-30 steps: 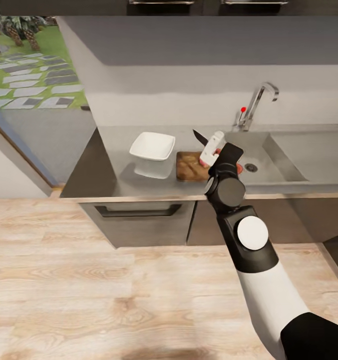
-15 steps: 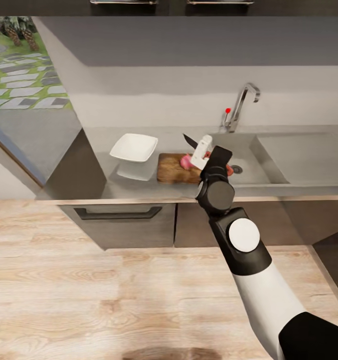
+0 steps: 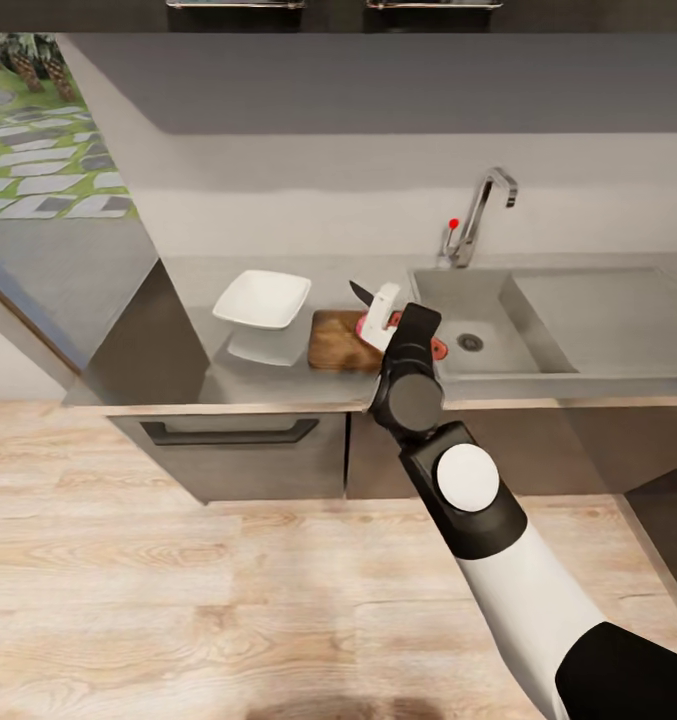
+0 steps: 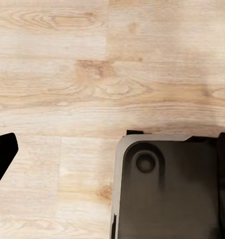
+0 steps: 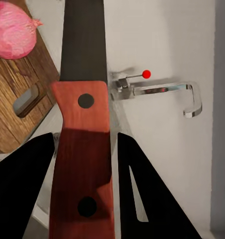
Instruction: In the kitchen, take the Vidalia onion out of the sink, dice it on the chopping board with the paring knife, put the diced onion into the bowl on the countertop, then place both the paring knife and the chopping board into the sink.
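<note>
Right claw (image 5: 85, 164) clamped on knife (image 5: 82, 129) handle, mid-frame, above board (image 3: 340, 340). Pink onion (image 5: 12, 30) on board. Left claw: state can't tell.

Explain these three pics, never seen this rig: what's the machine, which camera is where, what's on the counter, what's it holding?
It is a simulated wheeled robot with two arms. The head view looks down over a kitchen countertop from the robot's head. The other two views come from cameras near each arm's tool.

On the countertop stand a white bowl and a wooden chopping board bearing a pinkish onion, beside the sink with its tap.

The right tool grips the paring knife by its red handle. The left wrist view faces the wooden floor.
</note>
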{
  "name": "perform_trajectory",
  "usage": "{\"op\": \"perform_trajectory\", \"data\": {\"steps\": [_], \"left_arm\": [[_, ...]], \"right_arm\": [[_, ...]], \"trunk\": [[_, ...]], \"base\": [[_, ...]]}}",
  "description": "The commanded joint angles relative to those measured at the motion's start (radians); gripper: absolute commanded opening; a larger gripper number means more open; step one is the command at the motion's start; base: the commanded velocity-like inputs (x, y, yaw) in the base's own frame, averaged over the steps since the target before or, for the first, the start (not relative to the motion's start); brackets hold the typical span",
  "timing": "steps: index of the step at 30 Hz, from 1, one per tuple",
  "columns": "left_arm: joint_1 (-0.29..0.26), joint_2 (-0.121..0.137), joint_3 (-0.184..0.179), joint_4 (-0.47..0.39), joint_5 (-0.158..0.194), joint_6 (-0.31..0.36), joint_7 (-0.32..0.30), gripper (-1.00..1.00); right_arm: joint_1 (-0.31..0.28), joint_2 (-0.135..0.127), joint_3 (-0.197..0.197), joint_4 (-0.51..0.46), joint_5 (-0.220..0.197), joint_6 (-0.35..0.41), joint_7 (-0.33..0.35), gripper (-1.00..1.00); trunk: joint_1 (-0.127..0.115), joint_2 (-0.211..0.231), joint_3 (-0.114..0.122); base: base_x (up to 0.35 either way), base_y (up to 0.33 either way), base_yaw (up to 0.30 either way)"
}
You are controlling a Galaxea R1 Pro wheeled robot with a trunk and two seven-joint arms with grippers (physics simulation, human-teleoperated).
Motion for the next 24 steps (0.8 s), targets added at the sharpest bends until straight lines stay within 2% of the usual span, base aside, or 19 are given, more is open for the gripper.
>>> {"op": "perform_trajectory", "data": {"steps": [1,13,17,22,24], "left_arm": [[0.0,0.002,-0.008,-0.002,0.01,-0.002,0.005,1.0],[0.0,0.002,-0.008,0.0,0.009,-0.002,0.005,1.0],[0.0,0.002,-0.008,0.003,0.01,-0.002,0.005,1.0],[0.0,0.002,-0.008,0.006,0.009,-0.003,0.005,1.0],[0.0,0.002,-0.008,0.006,0.009,-0.003,0.005,1.0]], "right_arm": [[-0.001,0.0,0.002,0.0,0.011,0.003,0.01,-1.0],[0.004,0.002,0.005,0.003,0.009,0.004,0.011,-1.0],[0.009,0.021,0.007,0.003,0.009,0.004,0.011,-1.0],[0.011,0.021,0.052,0.003,0.008,0.012,0.011,-1.0],[0.011,0.021,0.067,0.003,0.008,0.037,0.011,-1.0]], "trunk": [[0.001,-0.002,-0.001],[0.001,-0.002,-0.001],[0.001,-0.002,-0.001],[0.001,-0.002,-0.001],[0.001,-0.002,-0.001]], "base": [[0.268,-0.065,0.0],[0.22,-0.161,0.0],[0.04,-0.056,0.0],[0.003,-0.004,0.0],[0.0,-0.001,0.0]]}}
